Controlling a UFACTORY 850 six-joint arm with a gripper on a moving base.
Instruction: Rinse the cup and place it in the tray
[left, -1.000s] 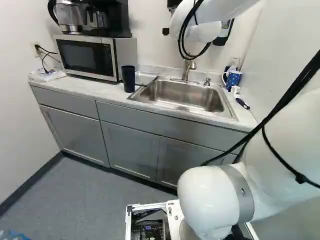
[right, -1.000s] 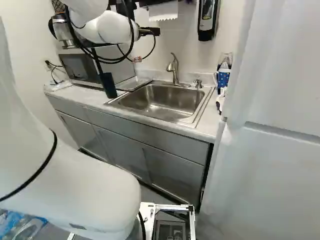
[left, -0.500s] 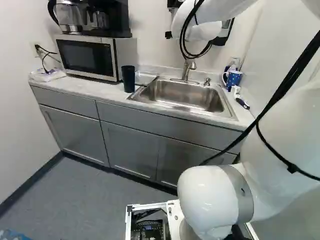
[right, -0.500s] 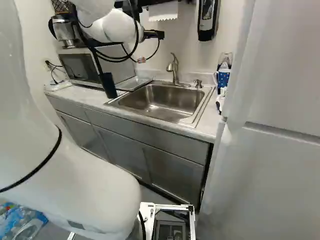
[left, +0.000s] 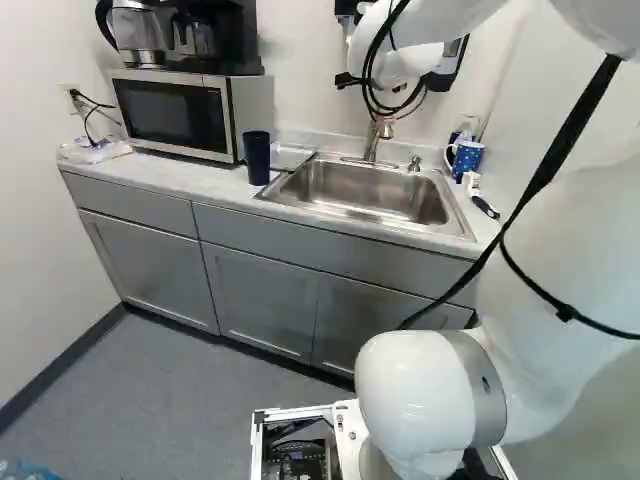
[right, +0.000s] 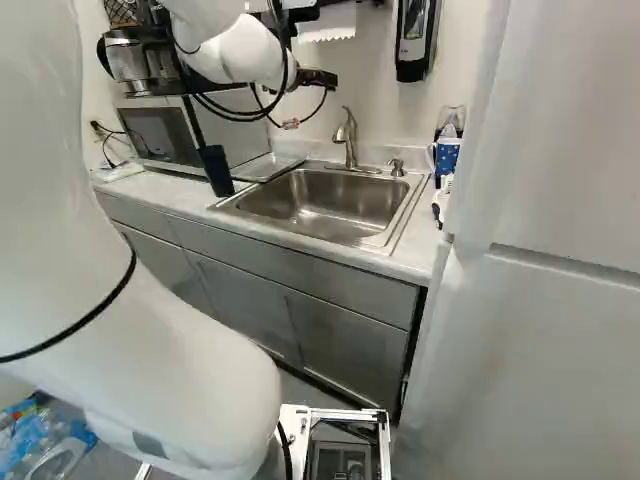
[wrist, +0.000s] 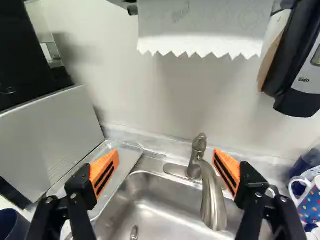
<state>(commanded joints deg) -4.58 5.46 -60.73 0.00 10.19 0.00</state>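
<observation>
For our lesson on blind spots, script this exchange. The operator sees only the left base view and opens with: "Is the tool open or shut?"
Observer: The tool is open; in the wrist view its orange pads stand well apart.

Operator: The arm blocks my view of the wall above the faucet. What hangs there?

Observer: A paper towel with a jagged lower edge, seen in the wrist view.
</observation>
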